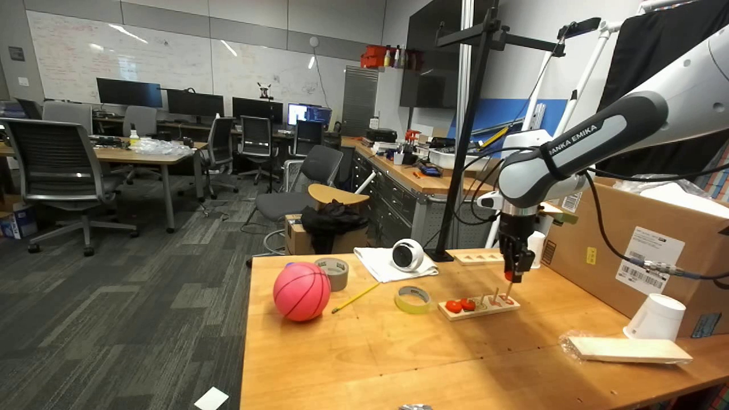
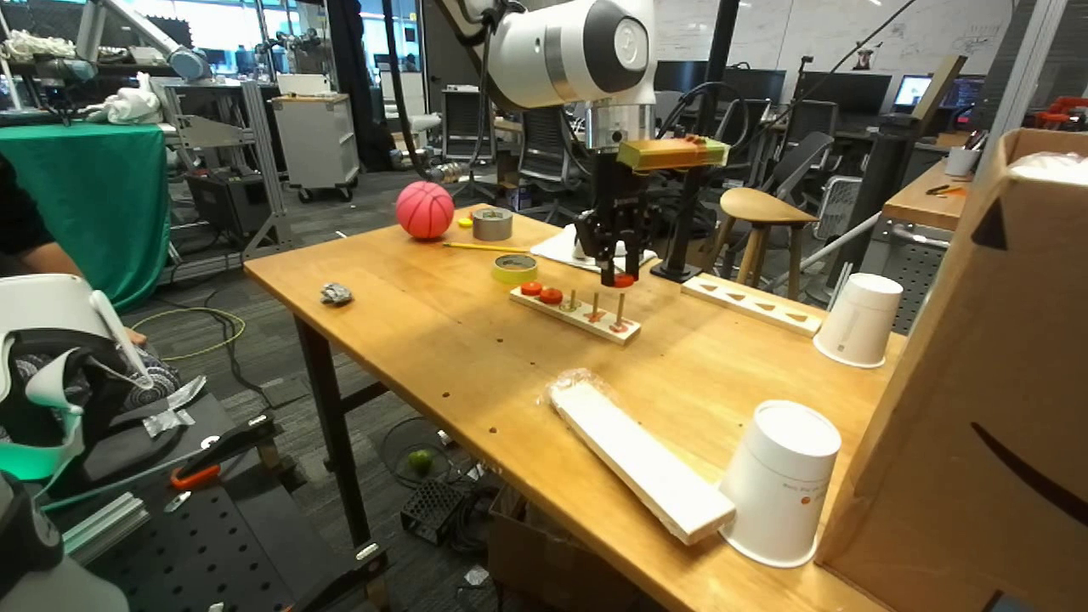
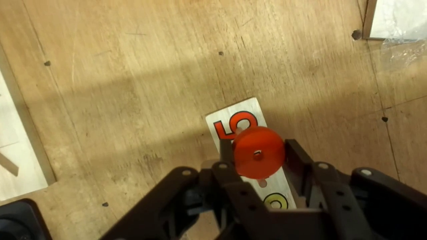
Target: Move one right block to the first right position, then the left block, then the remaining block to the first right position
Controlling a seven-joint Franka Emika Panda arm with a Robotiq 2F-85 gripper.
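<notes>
The gripper (image 3: 259, 148) grasps a round red block (image 3: 259, 156) by its sides above the pegged board (image 2: 581, 314), near the end marked 5, while two other red blocks (image 2: 551, 296) sit side by side at the board's opposite end.

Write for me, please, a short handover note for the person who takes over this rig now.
Claw: closed around a red disc, held above the pegboard near the printed 5.
Two other red discs sit at its opposite end; three pegs stand bare.
Done: one disc is gripped; which ordered moves are finished, I cannot tell.
Left: seat the held disc, probably on a bare peg.
</notes>
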